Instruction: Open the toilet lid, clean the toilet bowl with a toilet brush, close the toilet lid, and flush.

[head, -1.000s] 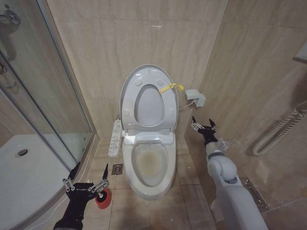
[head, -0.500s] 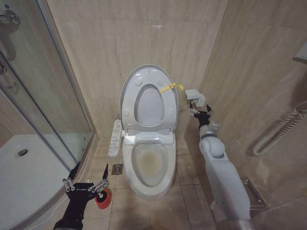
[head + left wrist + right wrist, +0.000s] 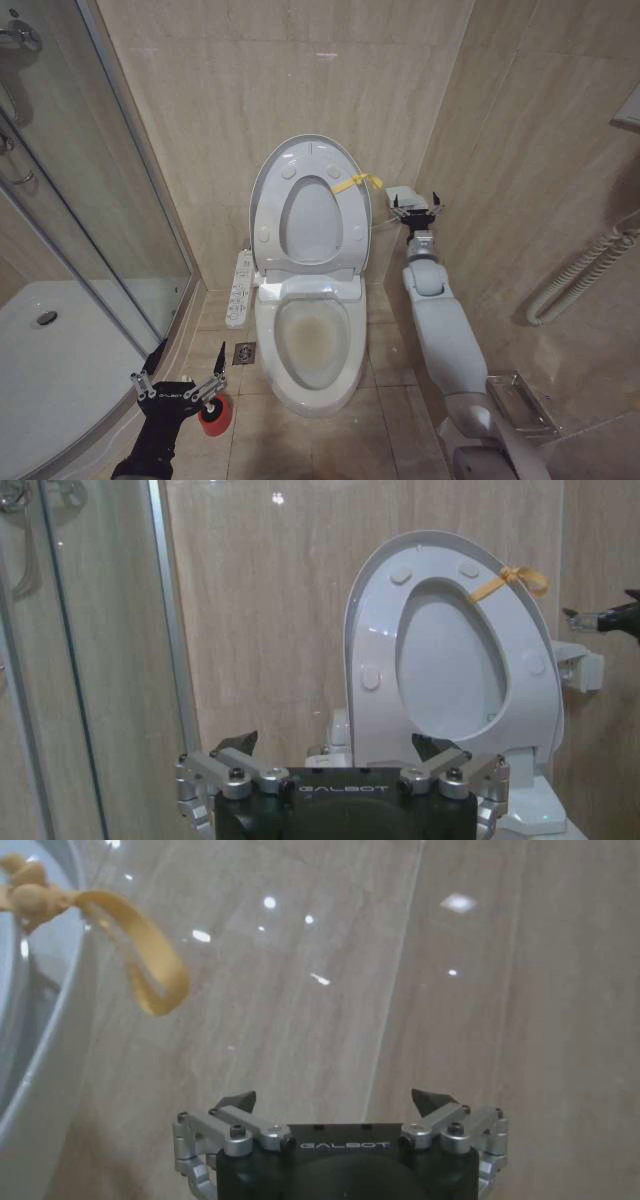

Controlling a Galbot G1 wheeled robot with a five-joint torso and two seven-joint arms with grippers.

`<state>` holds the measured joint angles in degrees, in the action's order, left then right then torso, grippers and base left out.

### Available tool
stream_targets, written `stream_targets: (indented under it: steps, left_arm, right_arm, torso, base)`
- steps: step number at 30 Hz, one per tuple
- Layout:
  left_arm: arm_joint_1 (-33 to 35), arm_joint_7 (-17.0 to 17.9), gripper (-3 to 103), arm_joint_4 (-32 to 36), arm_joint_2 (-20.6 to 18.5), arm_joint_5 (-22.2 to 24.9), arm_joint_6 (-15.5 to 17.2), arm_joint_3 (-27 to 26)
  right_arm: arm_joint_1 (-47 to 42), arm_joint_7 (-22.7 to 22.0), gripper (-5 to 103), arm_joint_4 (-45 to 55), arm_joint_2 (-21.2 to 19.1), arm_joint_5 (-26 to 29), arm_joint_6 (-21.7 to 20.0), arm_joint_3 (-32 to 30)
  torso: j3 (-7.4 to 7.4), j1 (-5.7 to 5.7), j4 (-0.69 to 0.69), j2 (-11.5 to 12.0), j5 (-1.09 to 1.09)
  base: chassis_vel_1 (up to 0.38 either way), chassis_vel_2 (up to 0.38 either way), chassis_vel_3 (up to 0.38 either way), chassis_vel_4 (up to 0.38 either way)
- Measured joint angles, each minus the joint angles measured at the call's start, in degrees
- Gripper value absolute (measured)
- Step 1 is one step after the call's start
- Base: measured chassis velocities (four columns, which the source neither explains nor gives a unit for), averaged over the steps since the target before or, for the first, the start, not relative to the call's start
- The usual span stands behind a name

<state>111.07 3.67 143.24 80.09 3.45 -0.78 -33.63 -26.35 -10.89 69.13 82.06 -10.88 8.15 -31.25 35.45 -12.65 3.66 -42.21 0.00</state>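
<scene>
Toilet lid (image 3: 310, 205) already raised, leaning against the back wall with the ring seat up against it; long axis near vertical. Yellow ribbon (image 3: 357, 182) tied at the lid's upper edge on the robot's right side, hanging off the rim toward the side wall.

Toilet bowl (image 3: 312, 342) exposed below, brownish stain in the basin; not yet brushed, by the look of it.

Right gripper (image 3: 417, 208) raised beside the white wall box (image 3: 401, 196), just right of the lid's upper edge, jaws apart and holding nothing. From the right wrist view, ribbon (image 3: 130, 952) and lid rim (image 3: 45, 1035) lie off to one side of the jaws rather than between them; gripper faces bare wall tile.

Left gripper (image 3: 181, 388) held level well above the floor, left of the bowl's front, jaws apart, empty. Red holder cup (image 3: 215, 414) below its right finger, partly hidden behind it; toilet brush itself too small to make out.

Judgement: lid step done, right gripper to the lid's ribbon is next. Left arm clearly the nearer one to the cup; approach likely needs a descent onto an upright handle.
</scene>
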Motion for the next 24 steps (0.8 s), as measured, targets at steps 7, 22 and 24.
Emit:
stream_targets:
  steps: [7, 22, 24]
  left_arm:
    - [0.0, 0.0, 100, 0.0, 0.0, 0.0, 0.0, 0.0]
    - [0.0, 0.0, 100, 0.0, 0.0, 0.0, 0.0, 0.0]
    - [0.0, 0.0, 100, 0.0, 0.0, 0.0, 0.0, 0.0]
  right_arm:
    - [4.6, -5.7, 100, -6.3, 2.3, -5.0, 2.8, 0.7]
    - [11.6, -15.5, 100, -17.8, 6.4, -16.6, 6.5, 1.2]
    - [12.1, -16.2, 100, -19.1, 7.0, -17.5, 7.2, 1.3]
  torso:
    - [0.00, 0.00, 0.00, 0.0, -0.01]
    - [-0.01, 0.00, 0.01, 0.0, -0.01]
    - [0.00, 0.00, 0.00, 0.0, -0.01]
  base:
    - [0.000, 0.000, 0.000, 0.000]
    - [0.000, 0.000, 0.000, 0.000]
    - [0.000, 0.000, 0.000, 0.000]
